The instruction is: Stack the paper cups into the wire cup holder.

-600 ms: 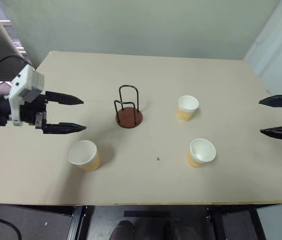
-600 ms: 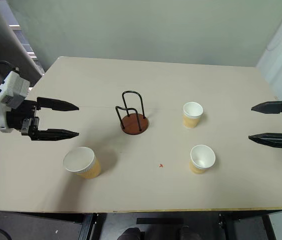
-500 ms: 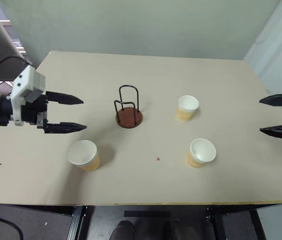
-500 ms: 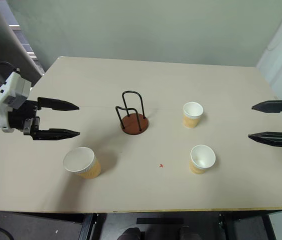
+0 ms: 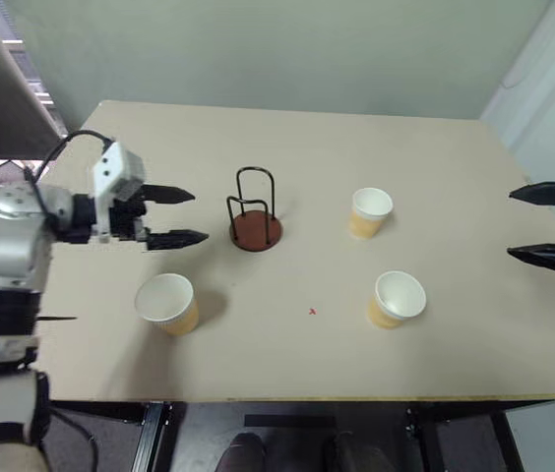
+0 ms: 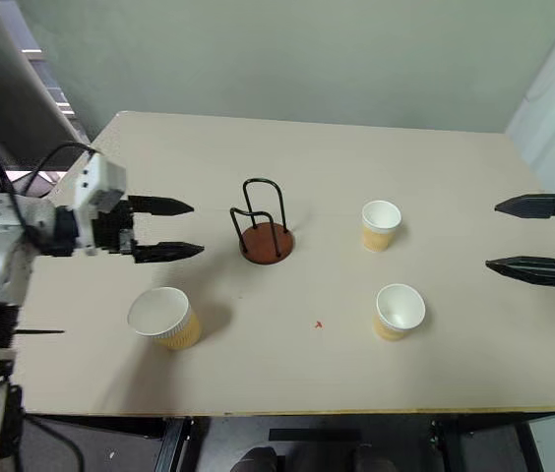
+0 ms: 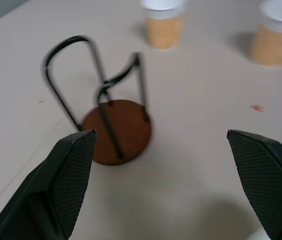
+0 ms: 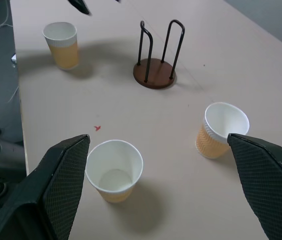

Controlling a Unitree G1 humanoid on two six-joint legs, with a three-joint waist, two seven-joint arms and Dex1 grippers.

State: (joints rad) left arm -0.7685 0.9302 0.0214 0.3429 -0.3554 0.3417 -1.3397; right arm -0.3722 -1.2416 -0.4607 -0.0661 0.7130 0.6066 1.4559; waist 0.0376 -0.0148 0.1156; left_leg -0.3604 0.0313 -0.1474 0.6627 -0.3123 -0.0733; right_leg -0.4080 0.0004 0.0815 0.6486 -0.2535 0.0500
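The wire cup holder [image 5: 254, 231], a reddish-brown disc with black wire loops, stands upright at the table's middle and holds nothing. Three tan-orange paper cups stand upright on the table: one at the front left [image 5: 166, 303], one to the right of the holder [image 5: 370, 212], one at the front right [image 5: 397, 298]. My left gripper [image 5: 199, 215] is open just left of the holder, pointing at it, empty. In the left wrist view the holder [image 7: 116, 130] sits a little ahead of the left finger's tip. My right gripper [image 5: 511, 224] hangs open and empty at the table's right edge.
The beige table [image 5: 287, 138] ends at a front edge close to me, with a grey wall behind it. A small red mark [image 5: 311, 312] lies on the table between the front cups. A black cable [image 5: 61, 147] loops over my left arm.
My left gripper has moved right, from the table's left side to just beside the holder, still open. The right gripper, cups and holder have not moved.
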